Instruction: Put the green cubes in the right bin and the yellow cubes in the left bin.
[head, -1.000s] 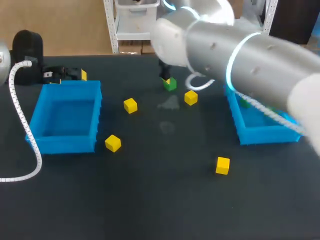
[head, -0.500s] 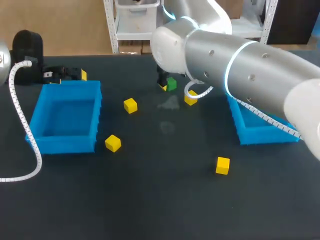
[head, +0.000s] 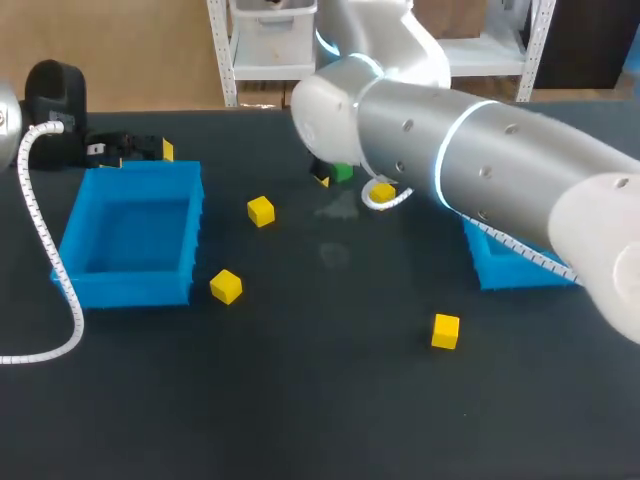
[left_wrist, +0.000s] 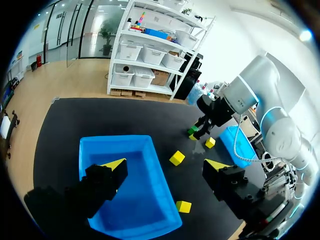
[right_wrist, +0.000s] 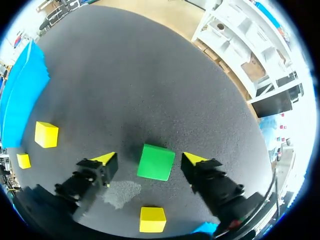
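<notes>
You are seeing an early stage: the left bin (head: 125, 235) is holding no cubes, and your left gripper (left_wrist: 166, 165) is hanging over it, fingers spread and empty. 4 yellow cubes (head: 261, 211) are lying loose. The green cube (right_wrist: 156, 161) is sitting flat between the parted, non-touching fingers of your right gripper (right_wrist: 148, 159). It is showing no long axis, with its faces slightly skewed to the fingers. The right bin (head: 500, 268) is mostly hiding behind your right arm (head: 480, 170).

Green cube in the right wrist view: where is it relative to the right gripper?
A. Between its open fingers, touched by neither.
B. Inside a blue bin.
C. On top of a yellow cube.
A: the green cube lies between the two fingers of the right gripper, with dark table showing on both sides of it.
</notes>
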